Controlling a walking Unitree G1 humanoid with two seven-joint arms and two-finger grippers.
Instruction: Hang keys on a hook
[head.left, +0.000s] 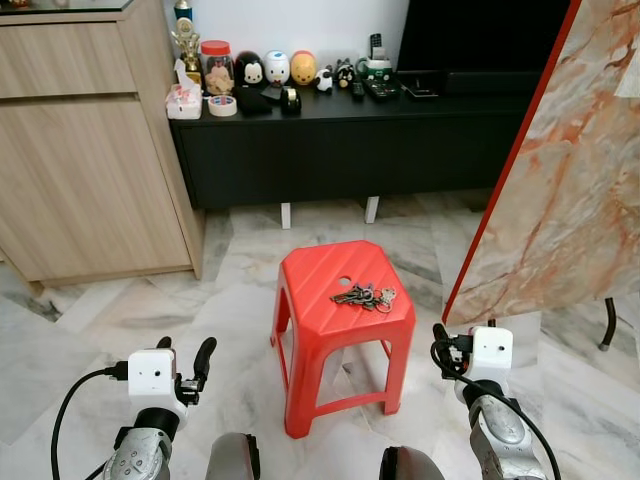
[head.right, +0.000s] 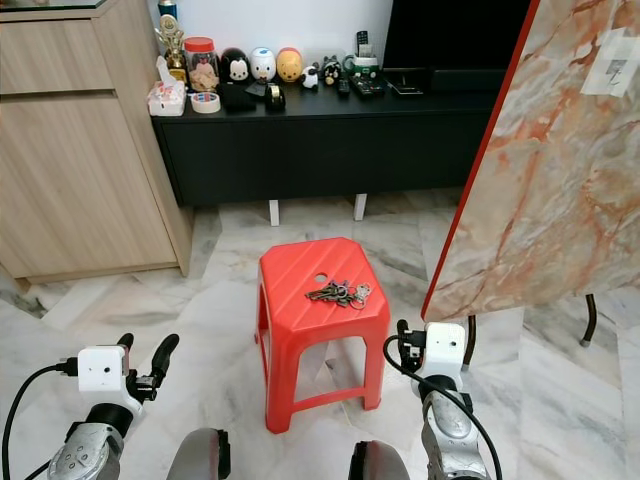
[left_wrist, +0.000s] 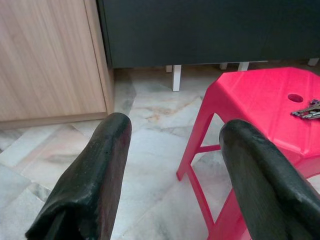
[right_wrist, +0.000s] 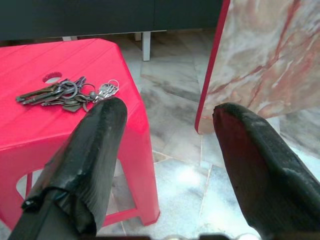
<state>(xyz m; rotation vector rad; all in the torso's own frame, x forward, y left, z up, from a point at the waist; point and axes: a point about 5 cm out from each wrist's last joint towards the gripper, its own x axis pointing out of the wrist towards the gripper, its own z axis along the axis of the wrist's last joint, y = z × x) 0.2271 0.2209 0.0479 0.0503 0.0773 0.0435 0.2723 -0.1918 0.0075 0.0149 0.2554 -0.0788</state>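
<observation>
At twelve o'clock, your keys (head.left: 364, 296) sat on the red stool (head.left: 310, 290); both grippers, left (left_wrist: 170, 165) and right (right_wrist: 167, 160), had fingers spread, probably prepping the grab.

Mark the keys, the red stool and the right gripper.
keys (head.left: 364, 296): left eye view, middle of the bunch.
red stool (head.left: 315, 270): left eye view, bare seat top.
right gripper (right_wrist: 167, 150): right wrist view, between its fingertips.

One stool (head.left: 345, 290), one key bunch (head.left: 364, 296), two end effectors (left_wrist: 172, 170) (right_wrist: 165, 160).
</observation>
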